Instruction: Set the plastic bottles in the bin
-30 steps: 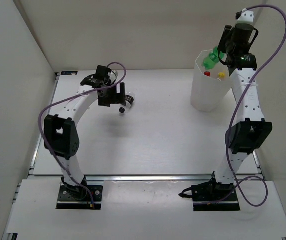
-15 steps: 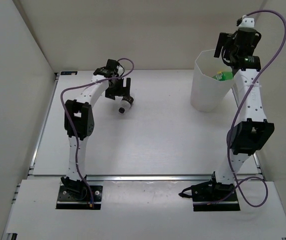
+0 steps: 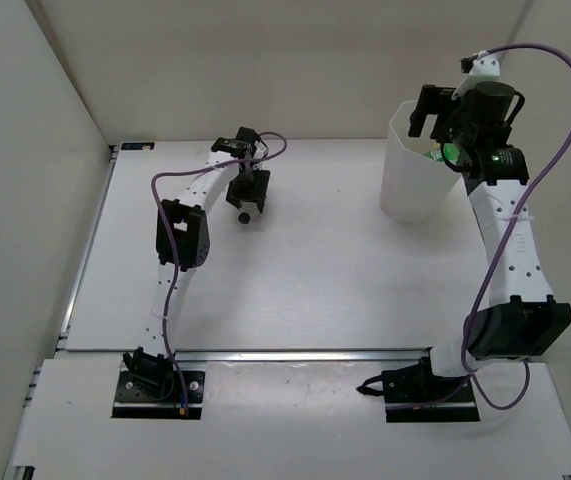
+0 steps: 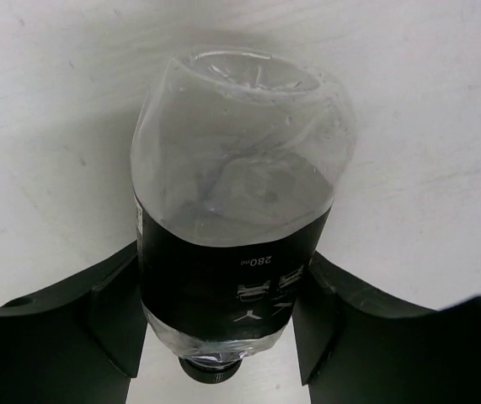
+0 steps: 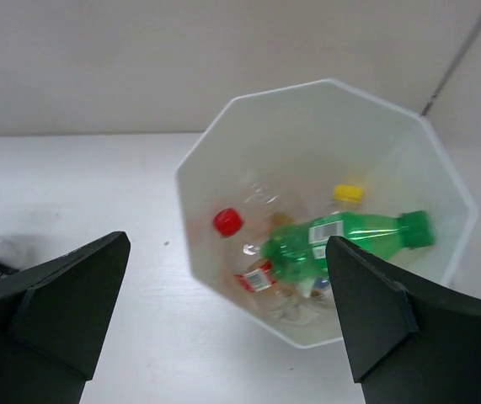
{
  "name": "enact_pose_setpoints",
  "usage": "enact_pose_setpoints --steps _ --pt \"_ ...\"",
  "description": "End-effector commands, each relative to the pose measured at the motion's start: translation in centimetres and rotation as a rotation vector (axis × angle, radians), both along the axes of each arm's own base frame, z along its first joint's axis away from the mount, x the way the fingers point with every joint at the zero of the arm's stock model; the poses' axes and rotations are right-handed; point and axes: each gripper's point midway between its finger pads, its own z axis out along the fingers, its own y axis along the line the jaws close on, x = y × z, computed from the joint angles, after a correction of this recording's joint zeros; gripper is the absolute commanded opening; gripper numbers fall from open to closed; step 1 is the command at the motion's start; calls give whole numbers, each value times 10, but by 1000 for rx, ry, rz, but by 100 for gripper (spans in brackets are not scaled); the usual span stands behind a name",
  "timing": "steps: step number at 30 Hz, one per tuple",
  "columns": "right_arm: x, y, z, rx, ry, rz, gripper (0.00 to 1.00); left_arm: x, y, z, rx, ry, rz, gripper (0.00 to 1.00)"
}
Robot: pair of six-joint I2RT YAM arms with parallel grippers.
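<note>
A clear plastic bottle with a black label and black cap lies on the white table, its base pointing toward the wrist camera. My left gripper is shut on its labelled middle, both fingers pressed against the sides; from above the gripper covers most of that bottle. The bin stands at the back right. Over its near rim hangs my right gripper, open and empty. Inside the bin lie a green bottle, a red-capped one and a yellow-capped one.
White walls close in the table at the back and left. A metal rail runs along the table's near edge, in front of the arm bases. A purple cable loops above the right arm.
My left arm stretched forward over the black-label bottle and its fingers closed on it. My right gripper opened, the green bottle dropped into the bin, and the right wrist moved toward the table's near edge.
</note>
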Motion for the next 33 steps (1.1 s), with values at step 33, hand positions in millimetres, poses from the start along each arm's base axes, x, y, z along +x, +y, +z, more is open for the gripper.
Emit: enact_pose_setpoints --steps 33 --pt "-191 277 -71 715 64 1067 99 -262 -84 211 -806 -366 -492 28"
